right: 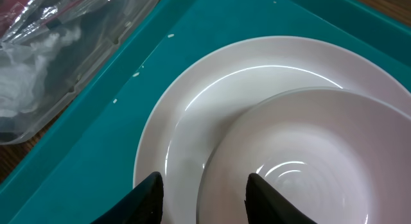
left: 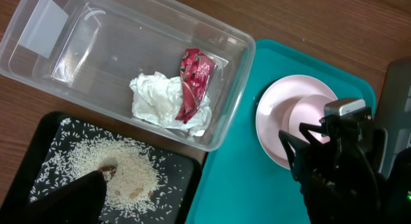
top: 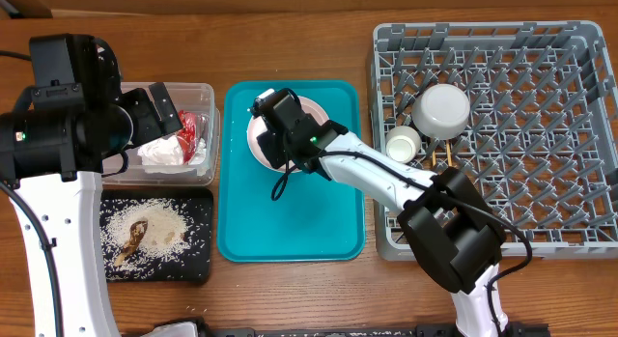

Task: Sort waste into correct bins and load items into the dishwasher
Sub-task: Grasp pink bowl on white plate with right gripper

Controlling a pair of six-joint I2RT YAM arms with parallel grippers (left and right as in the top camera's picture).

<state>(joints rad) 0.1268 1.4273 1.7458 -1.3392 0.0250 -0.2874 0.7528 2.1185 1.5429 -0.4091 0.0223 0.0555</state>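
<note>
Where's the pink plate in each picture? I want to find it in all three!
Overhead: the pink plate is left of centre, on the upper half of the teal tray, partly hidden.
Left wrist: the pink plate is right of centre, with the pink bowl sitting on it.
Right wrist: the pink plate fills the middle, with the bowl on top at the lower right.
Shared landmark: the teal tray under the plate shows in all three views.

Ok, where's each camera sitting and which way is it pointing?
Overhead: above the table, looking straight down; left arm and right arm show.
Left wrist: over the tub, looking down at napkin and wrapper; one fingertip shows.
Right wrist: low over the teal tray, facing the bowl on the plate; its pincer shows.
Shared: both wrist views catch plate and tub.
</note>
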